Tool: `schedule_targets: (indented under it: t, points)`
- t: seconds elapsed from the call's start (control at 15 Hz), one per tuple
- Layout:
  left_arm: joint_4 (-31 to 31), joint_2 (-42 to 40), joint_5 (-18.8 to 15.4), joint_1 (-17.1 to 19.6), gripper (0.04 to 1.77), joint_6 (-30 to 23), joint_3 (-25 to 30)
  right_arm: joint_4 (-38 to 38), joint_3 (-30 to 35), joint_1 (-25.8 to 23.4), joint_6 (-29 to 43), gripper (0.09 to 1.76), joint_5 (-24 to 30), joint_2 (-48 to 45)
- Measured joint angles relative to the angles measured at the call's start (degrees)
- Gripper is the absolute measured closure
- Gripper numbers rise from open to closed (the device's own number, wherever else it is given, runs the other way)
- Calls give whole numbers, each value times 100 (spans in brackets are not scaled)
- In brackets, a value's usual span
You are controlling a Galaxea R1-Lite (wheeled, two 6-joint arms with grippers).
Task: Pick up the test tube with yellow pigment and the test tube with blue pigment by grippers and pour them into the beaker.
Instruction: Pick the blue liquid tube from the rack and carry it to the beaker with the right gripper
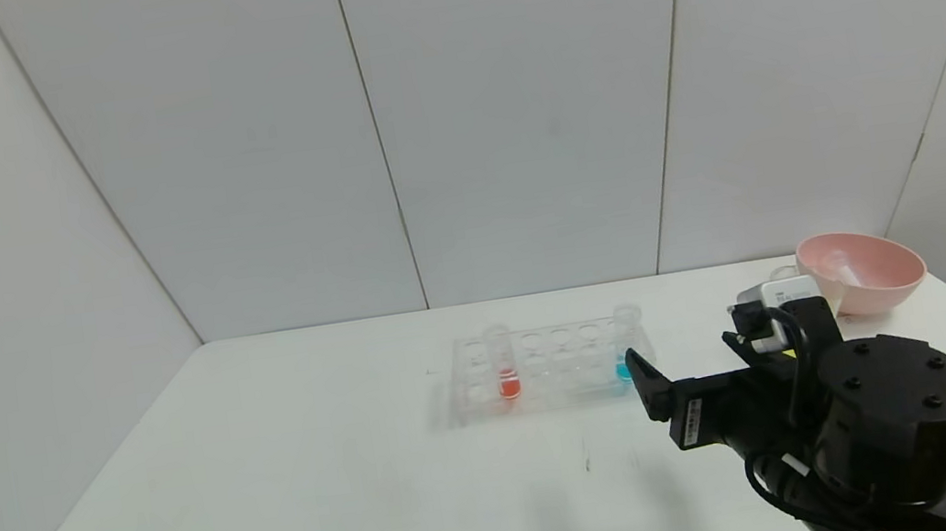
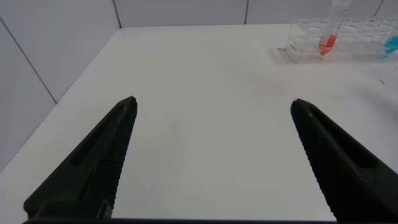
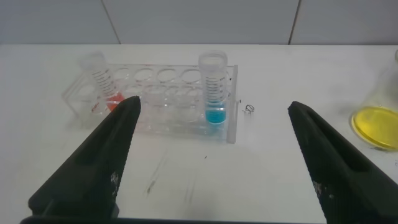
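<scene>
The test tube with blue pigment [image 1: 623, 346] stands upright at the right end of a clear rack [image 1: 543, 367]; it also shows in the right wrist view [image 3: 214, 87]. My right gripper [image 1: 680, 357] is open and empty, just in front of that tube, with its fingers spread to either side [image 3: 214, 104]. The beaker [image 3: 376, 121] shows only at the edge of the right wrist view, holding yellow liquid, to the right of the rack. The test tube with yellow pigment is out of view. My left gripper [image 2: 212, 106] is open and empty over bare table at the left.
A tube with orange-red liquid [image 1: 504, 365] stands at the rack's left end. A pink bowl [image 1: 887, 281] sits at the back right with something clear lying in it. The white table [image 1: 281, 478] ends at walls behind and at both sides.
</scene>
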Motion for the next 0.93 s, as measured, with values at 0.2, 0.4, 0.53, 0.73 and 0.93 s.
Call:
schedule_targets:
  t: [0.2, 0.4, 0.53, 0.73, 0.93]
  points:
    - [-2, 0, -2, 0, 5, 0, 0, -507, 63, -26, -9, 15, 16, 417]
    - [0, 0, 0, 0, 5, 0, 0, -583, -104, -94, -13, 15, 101, 795]
    - [0, 0, 0, 0, 5, 2, 0, -564, -383, -138, -68, 15, 110, 998]
    - [0, 0, 0, 0, 5, 0, 0, -521, -862, -334, -306, 15, 140, 1312]
    - [-2, 0, 0, 0, 5, 0, 0, -180, -1373, -651, -354, 15, 266, 1604]
